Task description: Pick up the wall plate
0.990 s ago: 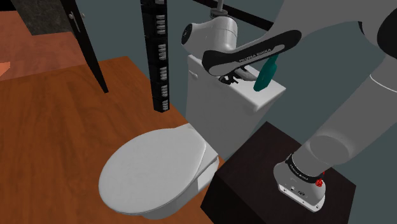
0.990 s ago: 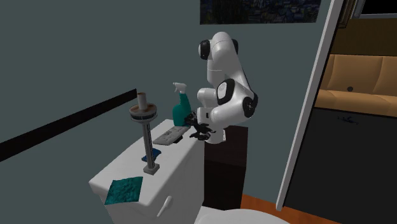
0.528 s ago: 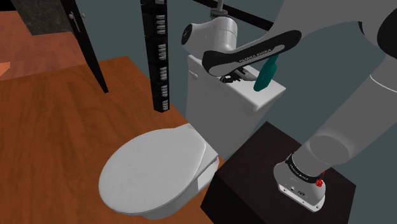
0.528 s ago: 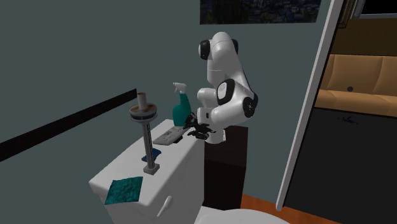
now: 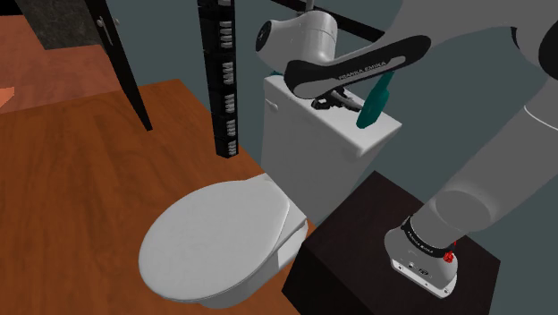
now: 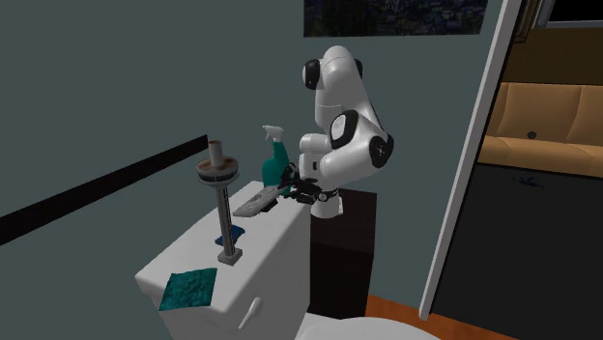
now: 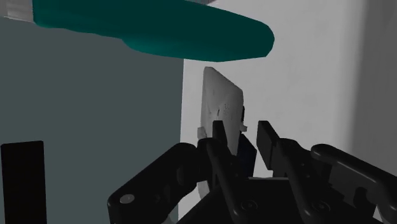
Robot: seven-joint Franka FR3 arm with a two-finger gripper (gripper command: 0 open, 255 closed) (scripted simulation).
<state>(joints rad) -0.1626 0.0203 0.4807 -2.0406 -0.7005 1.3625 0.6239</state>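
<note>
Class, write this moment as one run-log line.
gripper: shut on wall plate | state: tilted over toilet tank | nearby: teal spray bottle

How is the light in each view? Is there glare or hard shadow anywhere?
Shoulder view: soft, even light, the toilet lid gently shaded, no glare. Second exterior view: dim, the tank pale against the grey wall. Wrist view: the wall plate flat grey without glare; the black claw shows only faint highlights.

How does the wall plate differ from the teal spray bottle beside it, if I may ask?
The wall plate is pale grey and thin and flat; the spray bottle is teal and tall, with a trigger head. The spray bottle stands upright on the toilet tank, while the wall plate is tilted, clasped by the gripper. Both are at the tank's arm end.
</note>
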